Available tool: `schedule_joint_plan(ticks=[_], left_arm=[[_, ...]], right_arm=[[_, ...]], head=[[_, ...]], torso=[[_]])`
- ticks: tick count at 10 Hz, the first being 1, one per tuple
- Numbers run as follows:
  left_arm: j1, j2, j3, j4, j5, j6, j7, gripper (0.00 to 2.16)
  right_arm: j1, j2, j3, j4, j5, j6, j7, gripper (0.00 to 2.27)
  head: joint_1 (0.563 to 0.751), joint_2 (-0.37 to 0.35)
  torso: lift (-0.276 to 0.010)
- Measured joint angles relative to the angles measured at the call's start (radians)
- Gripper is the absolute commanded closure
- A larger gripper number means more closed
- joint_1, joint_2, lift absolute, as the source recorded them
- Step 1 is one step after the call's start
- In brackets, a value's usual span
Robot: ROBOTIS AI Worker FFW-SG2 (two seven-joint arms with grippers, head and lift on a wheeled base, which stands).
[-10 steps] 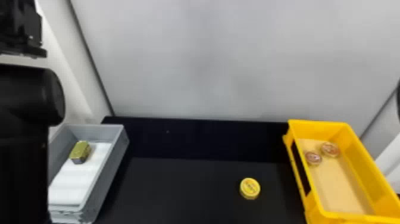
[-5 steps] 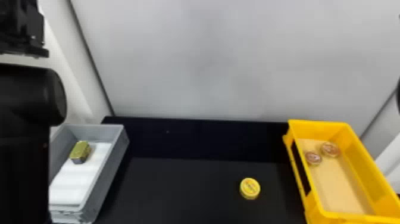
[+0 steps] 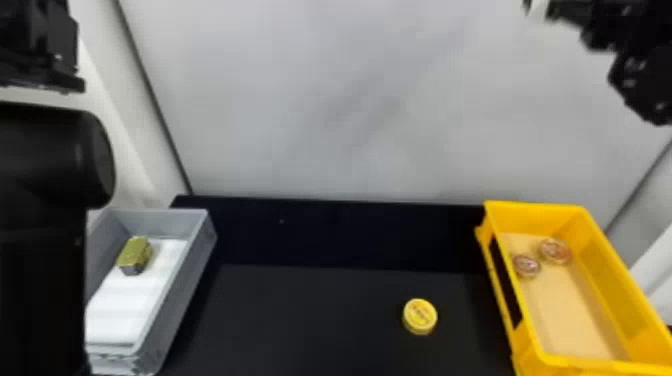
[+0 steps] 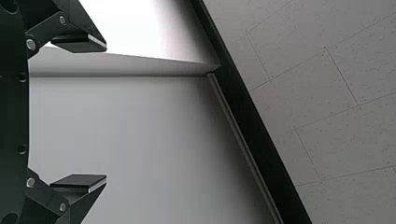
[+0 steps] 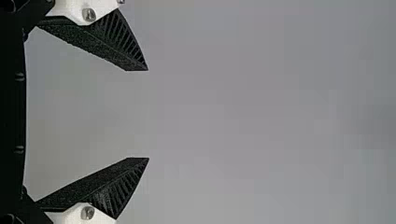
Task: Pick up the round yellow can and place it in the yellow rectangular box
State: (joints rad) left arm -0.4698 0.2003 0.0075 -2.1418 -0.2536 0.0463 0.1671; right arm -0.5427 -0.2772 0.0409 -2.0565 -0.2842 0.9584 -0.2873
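Can (image 3: pixel 420 317) on bench (image 3: pixel 310 320), left of box (image 3: pixel 540 217) | right gripper (image 5: pixel 148 114) high, empty, spread wide; left gripper (image 4: pixel 106 112) spread too | risk: off-centre descent could skid can; round sides may slip grip; low carry could clip box wall

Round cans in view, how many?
3. Yellow can on the black table; left brownish can and right brownish can inside the yellow box. Left arm may hide more.

A lab is suggested by a robot arm (image 3: pixel 45 160), grey partition (image 3: pixel 350 125), black table (image 3: pixel 300 320), yellow rectangular box (image 3: pixel 537 215) and ceiling tiles (image 4: pixel 359 60).
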Motion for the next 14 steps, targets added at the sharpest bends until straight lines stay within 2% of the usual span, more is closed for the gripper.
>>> schedule_joint_plan(ticks=[1,2,3,5,7,8,9,11,12,13,14], left_arm=[[-0.003,-0.001,-0.002,-0.004,0.0,0.009,-0.004,0.26],[-0.005,-0.001,-0.003,-0.008,0.0,0.018,-0.007,0.26],[-0.006,-0.002,-0.005,-0.012,0.0,0.025,-0.008,0.26],[-0.007,-0.011,-0.017,-0.013,0.001,0.04,-0.015,0.26],[-0.007,-0.022,-0.029,-0.005,0.003,0.054,-0.018,0.26],[-0.002,-0.027,-0.032,-0.002,0.004,0.056,-0.018,0.26],[0.001,-0.031,-0.032,-0.001,0.006,0.055,-0.018,0.26],[0.005,-0.032,-0.032,0.002,0.009,0.054,-0.018,0.26],[0.006,-0.031,-0.032,0.004,0.01,0.053,-0.018,0.26],[0.008,-0.03,-0.032,0.006,0.01,0.053,-0.018,0.26],[0.009,-0.03,-0.031,0.01,0.011,0.053,-0.018,0.26]], right_arm=[[-0.007,0.024,-0.039,0.045,-0.025,0.129,0.08,0.11],[-0.021,0.029,-0.057,0.101,-0.046,0.235,0.17,0.11],[-0.038,0.013,-0.05,0.163,-0.058,0.312,0.279,0.11],[-0.036,-0.044,-0.002,0.269,-0.057,0.372,0.483,0.11],[0.03,-0.06,0.02,0.312,-0.017,0.381,0.571,0.11],[0.071,-0.05,0.028,0.324,0.046,0.379,0.625,0.1],[0.107,-0.031,0.038,0.346,0.16,0.369,0.739,0.1],[0.149,0.039,0.045,0.426,0.502,0.297,1.045,0.1],[0.157,0.089,0.038,0.474,0.674,0.244,1.153,0.1],[0.16,0.133,0.031,0.523,0.8,0.192,1.208,0.1],[0.159,0.16,0.033,0.571,0.855,0.149,1.221,0.11]], head=[[0.663,0.054],[0.663,0.054],[0.663,0.054],[0.663,0.054],[0.663,0.054],[0.663,0.054],[0.663,0.054],[0.663,0.054],[0.663,0.054],[0.663,0.054],[0.663,0.054]], torso=[[-0.01],[-0.01],[-0.01],[-0.01],[-0.01],[-0.01],[-0.01],[-0.01],[-0.01],[-0.01],[-0.01]])
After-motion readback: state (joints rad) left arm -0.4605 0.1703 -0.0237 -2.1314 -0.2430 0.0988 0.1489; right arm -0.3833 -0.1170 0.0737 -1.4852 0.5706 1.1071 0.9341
